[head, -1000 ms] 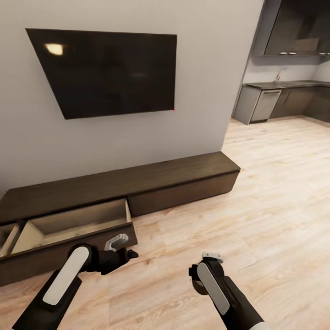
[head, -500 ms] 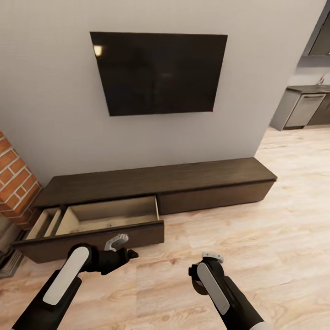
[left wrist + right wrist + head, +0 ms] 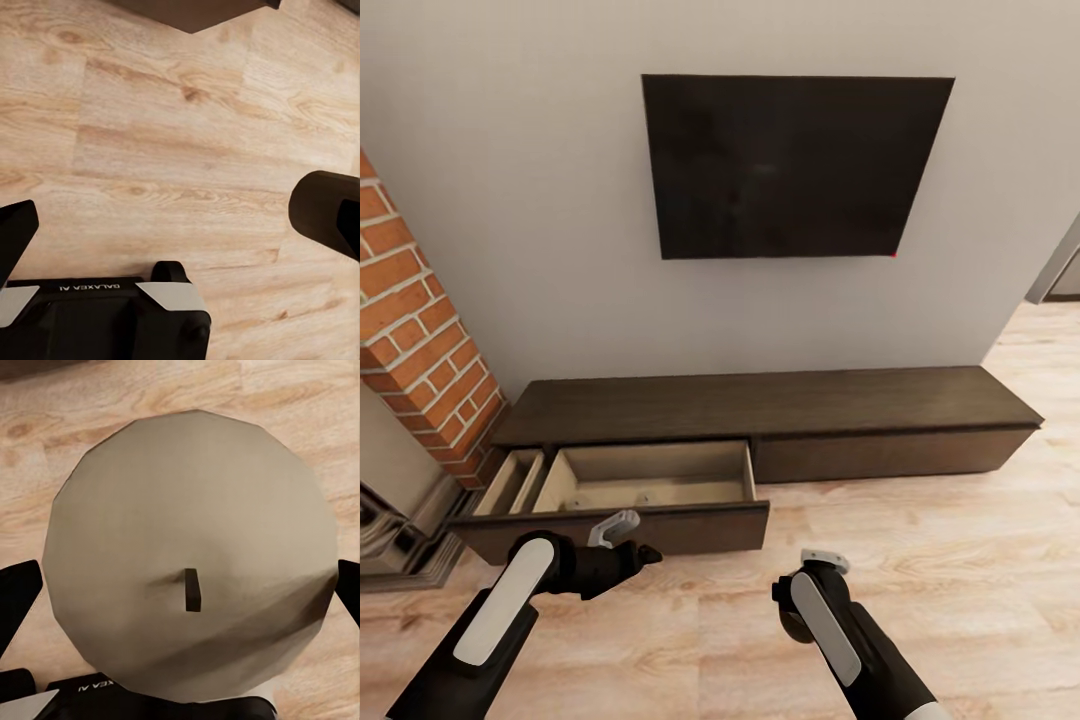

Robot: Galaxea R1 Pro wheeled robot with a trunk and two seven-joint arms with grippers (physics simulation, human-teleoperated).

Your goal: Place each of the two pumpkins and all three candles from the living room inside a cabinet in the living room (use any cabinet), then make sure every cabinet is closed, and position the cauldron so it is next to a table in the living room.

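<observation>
In head view cabinet (image 3: 780, 420) shifted right: cam panned left.

pale wood floor (image 3: 920, 560), cabinet (image 3: 780, 405) on it

The view has swung left: the cabinet (image 3: 780, 405) and its open drawer (image 3: 650, 478) now sit nearer centre. A brick column (image 3: 415, 330) has come into sight, and the kitchen has almost gone from sight.

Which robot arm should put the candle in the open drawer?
The right, probably. Its claw already grips the candle. The left claw is nearer the cabinet's open drawer, but holds nothing.
</observation>
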